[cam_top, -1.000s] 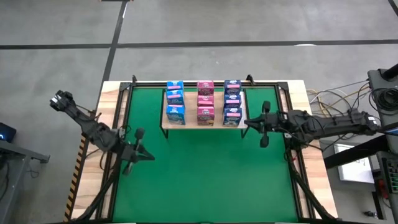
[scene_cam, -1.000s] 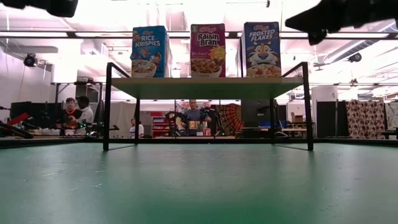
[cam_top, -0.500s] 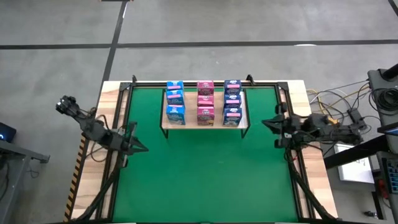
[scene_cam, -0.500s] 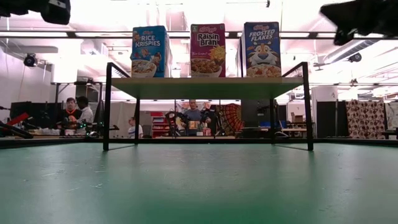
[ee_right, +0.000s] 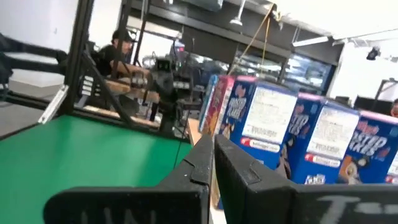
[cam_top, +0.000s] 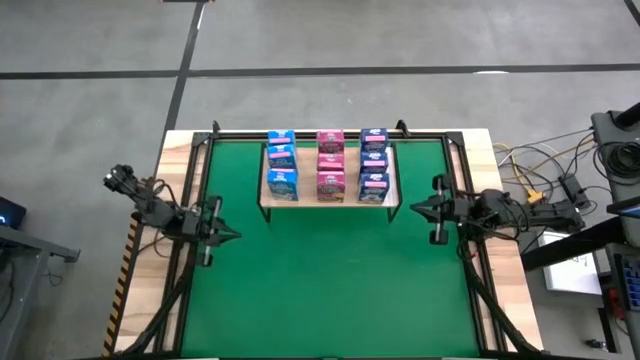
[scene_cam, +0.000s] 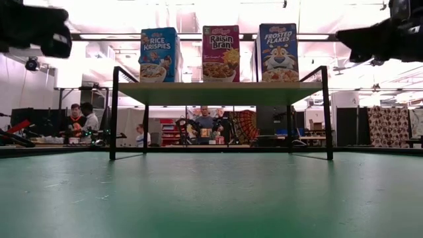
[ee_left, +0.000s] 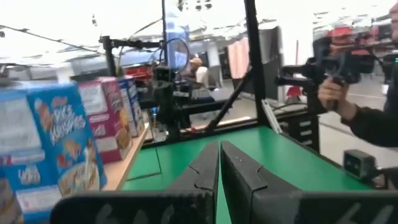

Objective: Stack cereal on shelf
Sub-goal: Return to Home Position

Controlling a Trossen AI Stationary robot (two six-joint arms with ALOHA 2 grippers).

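The cereal stands on the shelf (cam_top: 305, 190) at the table's far middle, in three columns of small boxes: light blue (cam_top: 281, 165), pink (cam_top: 330, 165) and dark blue (cam_top: 373, 165). In the low view the front boxes (scene_cam: 221, 53) stand upright on the shelf board (scene_cam: 218, 93), which is raised on black legs. My left gripper (cam_top: 232, 238) is shut and empty over the green mat's left edge, left of the shelf and nearer the table's front. My right gripper (cam_top: 416, 208) is shut and empty just right of the shelf. Both wrist views show shut fingers (ee_left: 219, 163) (ee_right: 213, 157) and cereal boxes beside them (ee_left: 56, 143) (ee_right: 280, 127).
A green mat (cam_top: 330, 290) covers the table inside a black frame (cam_top: 200, 150); its near half is open room. Cables (cam_top: 530, 175) lie off the right edge. People sit in the room beyond (scene_cam: 82, 118), and a person's hand (ee_left: 329, 93) shows past the near side.
The left arm has turned, staying about as high, and the right has sunk and drawn back away from the shelf toward the right edge. Both grippers have stayed shut. The boxes and the shelf have not moved.
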